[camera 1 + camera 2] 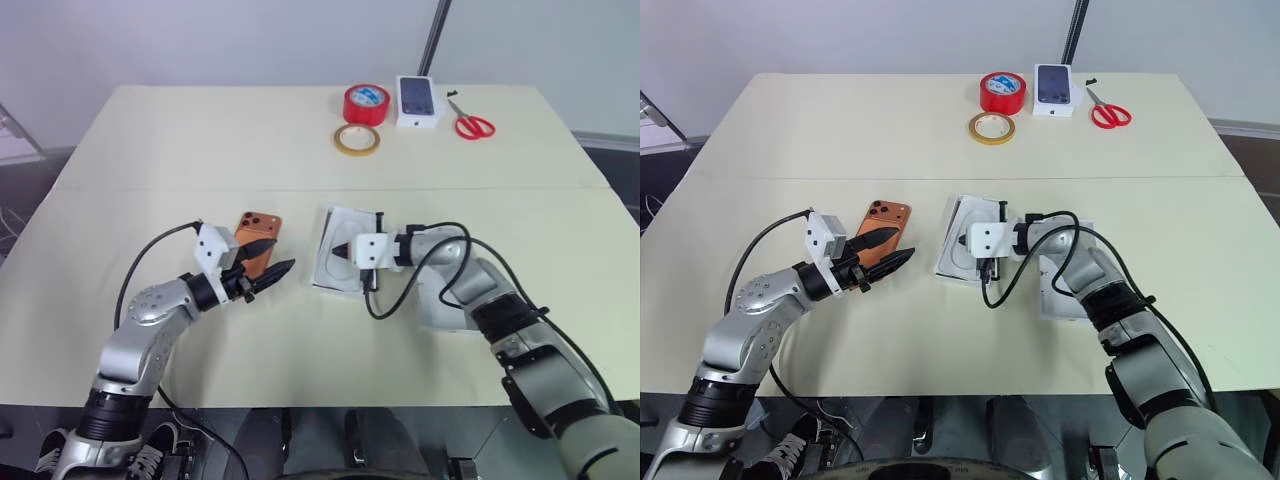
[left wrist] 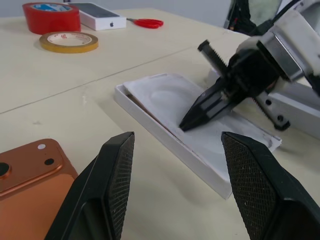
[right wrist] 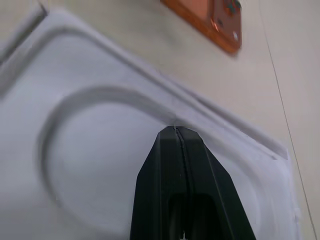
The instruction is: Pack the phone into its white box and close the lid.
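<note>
I find the phone (image 1: pixel 258 238) lying camera side up on the table (image 1: pixel 150 140), left of the white box (image 2: pixel 165 145). The box sits open, with the white insert (image 3: pixel 125 150) resting in it. My right gripper (image 2: pixel 187 122) has its jaws pressed fully together, tip down on the insert's oval recess. My left gripper (image 1: pixel 270 258) hangs just over the phone's near end, jaws partly open, holding nothing. At the table's far edge I note red tape (image 1: pixel 366 104), yellow tape (image 1: pixel 357 139), a printed phone box (image 1: pixel 419 100) and scissors (image 1: pixel 470 121).
</note>
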Available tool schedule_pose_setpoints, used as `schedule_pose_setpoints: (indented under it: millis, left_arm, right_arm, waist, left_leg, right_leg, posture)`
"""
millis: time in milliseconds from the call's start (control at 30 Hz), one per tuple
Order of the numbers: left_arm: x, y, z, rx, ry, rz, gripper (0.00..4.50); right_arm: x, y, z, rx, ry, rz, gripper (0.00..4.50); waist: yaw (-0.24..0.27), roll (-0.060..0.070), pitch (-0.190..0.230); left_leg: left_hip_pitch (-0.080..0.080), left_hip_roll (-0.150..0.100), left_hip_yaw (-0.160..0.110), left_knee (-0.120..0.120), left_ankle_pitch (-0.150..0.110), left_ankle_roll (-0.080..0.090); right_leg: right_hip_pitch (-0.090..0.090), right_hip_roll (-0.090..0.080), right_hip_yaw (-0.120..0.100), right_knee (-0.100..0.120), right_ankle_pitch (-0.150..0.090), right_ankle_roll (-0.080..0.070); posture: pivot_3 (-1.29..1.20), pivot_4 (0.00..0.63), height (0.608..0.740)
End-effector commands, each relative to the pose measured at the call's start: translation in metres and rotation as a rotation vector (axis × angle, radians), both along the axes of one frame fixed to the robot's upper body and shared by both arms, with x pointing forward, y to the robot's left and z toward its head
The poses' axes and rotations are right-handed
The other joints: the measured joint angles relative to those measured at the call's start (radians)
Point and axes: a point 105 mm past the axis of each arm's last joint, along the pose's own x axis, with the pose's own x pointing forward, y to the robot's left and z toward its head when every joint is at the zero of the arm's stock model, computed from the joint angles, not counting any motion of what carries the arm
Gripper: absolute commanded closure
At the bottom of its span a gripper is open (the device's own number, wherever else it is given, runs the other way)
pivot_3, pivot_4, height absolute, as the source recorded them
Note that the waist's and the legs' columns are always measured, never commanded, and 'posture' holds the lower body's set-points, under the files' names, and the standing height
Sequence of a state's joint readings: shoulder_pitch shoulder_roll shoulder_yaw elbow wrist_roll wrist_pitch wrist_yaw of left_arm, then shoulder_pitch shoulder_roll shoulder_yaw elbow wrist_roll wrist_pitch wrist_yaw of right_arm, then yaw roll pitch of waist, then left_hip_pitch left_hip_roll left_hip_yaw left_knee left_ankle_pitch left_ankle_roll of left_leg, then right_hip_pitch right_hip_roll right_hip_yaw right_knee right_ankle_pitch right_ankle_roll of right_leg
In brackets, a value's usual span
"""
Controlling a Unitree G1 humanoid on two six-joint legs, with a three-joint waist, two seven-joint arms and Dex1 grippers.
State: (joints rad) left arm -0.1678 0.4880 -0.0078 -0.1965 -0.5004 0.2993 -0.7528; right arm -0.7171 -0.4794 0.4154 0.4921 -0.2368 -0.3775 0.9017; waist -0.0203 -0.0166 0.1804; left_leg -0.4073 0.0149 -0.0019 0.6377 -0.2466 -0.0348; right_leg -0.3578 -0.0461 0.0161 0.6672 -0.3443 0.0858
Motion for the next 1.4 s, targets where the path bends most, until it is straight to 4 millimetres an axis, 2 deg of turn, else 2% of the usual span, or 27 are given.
schedule_pose_setpoints:
  millis: [33,133,233,367,433,533,600,733,867,1033,1167,1267,1400]
  left_arm:
    - [0.001,0.004,0.012,-0.016,-0.053,0.028,1.56]
    - [0.001,0.004,0.012,-0.020,-0.051,0.033,1.56]
    - [0.002,0.002,0.012,-0.026,-0.056,0.042,1.56]
    - [0.001,0.002,0.012,-0.035,-0.037,0.037,1.56]
    - [0.002,0.006,0.010,-0.015,-0.038,0.041,1.56]
    - [0.003,0.006,0.010,-0.025,-0.033,0.036,1.56]
    - [0.004,0.001,0.011,-0.029,-0.035,0.025,1.56]
    - [0.004,-0.003,0.013,-0.039,-0.036,0.013,1.56]
    - [0.005,-0.002,0.011,-0.028,-0.035,0.021,1.56]
    - [0.007,-0.003,0.012,-0.035,-0.039,0.029,1.56]
    - [0.006,-0.002,0.012,-0.042,-0.032,0.032,1.56]
    - [0.005,0.001,0.012,-0.040,-0.031,0.043,1.56]
    - [0.005,0.004,0.015,-0.052,-0.032,0.047,1.56]
  right_arm:
    - [-0.006,0.012,0.003,0.041,0.026,0.053,4.48]
    - [-0.007,0.015,0.008,0.067,0.034,0.069,4.48]
    - [-0.004,0.002,0.001,0.023,0.029,0.041,4.48]
    - [-0.005,-0.004,0.022,0.194,0.194,-0.019,4.48]
    - [-0.003,-0.009,0.025,0.195,0.193,-0.043,4.48]
    - [0.001,-0.019,0.003,0.038,0.086,-0.058,3.20]
    - [0.001,-0.020,-0.008,0.000,0.081,-0.057,3.20]
    - [0.004,-0.011,0.001,0.056,0.062,-0.057,3.20]
    - [0.019,-0.021,0.004,-0.009,-0.070,-0.094,3.20]
    - [0.030,-0.022,0.006,-0.077,-0.166,-0.098,3.20]
    - [0.013,-0.009,0.009,0.037,-0.050,-0.020,3.20]
    - [-0.001,-0.001,0.024,0.185,0.059,0.021,3.20]
    - [-0.009,0.000,0.049,0.365,0.191,-0.001,3.20]
  waist:
    - [0.000,0.000,0.000]
    - [-0.003,0.000,0.000]
    - [0.001,0.000,0.000]
    - [0.005,0.000,0.000]
    - [0.004,0.001,0.000]
    - [0.003,0.001,0.000]
    - [0.003,0.001,0.000]
    - [0.003,0.001,0.000]
    - [0.002,0.001,0.000]
    - [0.003,0.001,0.000]
    - [0.002,0.001,0.000]
    - [0.002,0.001,0.001]
    - [0.001,0.002,0.001]
  left_leg:
    - [0.000,0.000,0.000,0.001,0.000,0.000]
    - [0.000,0.000,0.000,0.001,0.000,0.000]
    - [0.000,0.000,-0.001,0.001,0.000,0.000]
    - [-0.001,0.000,-0.001,0.004,-0.001,0.001]
    - [-0.001,0.001,-0.001,0.006,-0.001,0.002]
    - [-0.001,0.000,-0.001,0.007,-0.001,0.002]
    - [-0.001,0.000,-0.001,0.007,-0.001,0.002]
    - [-0.001,0.000,-0.001,0.008,-0.001,0.002]
    - [-0.001,0.000,-0.001,0.009,-0.001,0.002]
    - [-0.001,0.000,-0.001,0.010,-0.001,0.002]
    - [-0.001,0.000,-0.001,0.010,-0.001,0.002]
    - [-0.001,0.001,-0.001,0.009,-0.001,0.002]
    - [-0.001,0.001,-0.001,0.010,-0.001,0.002]
  right_leg:
    - [0.000,0.000,0.000,0.000,0.000,0.000]
    - [0.000,0.000,0.000,0.001,0.000,0.000]
    - [-0.001,0.000,0.000,0.002,0.000,0.000]
    - [0.001,0.000,-0.001,0.002,0.000,0.000]
    - [0.001,0.000,-0.001,0.003,0.000,0.000]
    - [0.001,-0.001,-0.001,0.003,0.000,0.000]
    - [0.001,-0.001,-0.001,0.003,0.000,-0.001]
    - [0.001,0.000,-0.001,0.004,0.001,0.000]
    - [0.001,0.000,-0.001,0.006,0.001,0.000]
    - [0.000,0.000,-0.001,0.007,0.001,0.000]
    - [0.001,0.000,-0.001,0.007,0.000,0.000]
    - [0.001,0.000,-0.001,0.007,0.000,0.000]
    - [0.001,0.000,-0.001,0.008,0.001,0.000]
  posture:
    - [0.00,0.150,0.740]
    - [0.00,0.150,0.740]
    - [0.00,0.150,0.740]
    - [0.00,0.150,0.740]
    - [0.00,0.150,0.740]
    - [0.00,0.150,0.740]
    - [0.00,0.150,0.740]
    - [0.00,0.150,0.740]
    - [0.00,0.150,0.740]
    - [0.00,0.150,0.740]
    - [0.00,0.150,0.740]
    - [0.00,0.150,0.740]
    - [0.00,0.150,0.740]
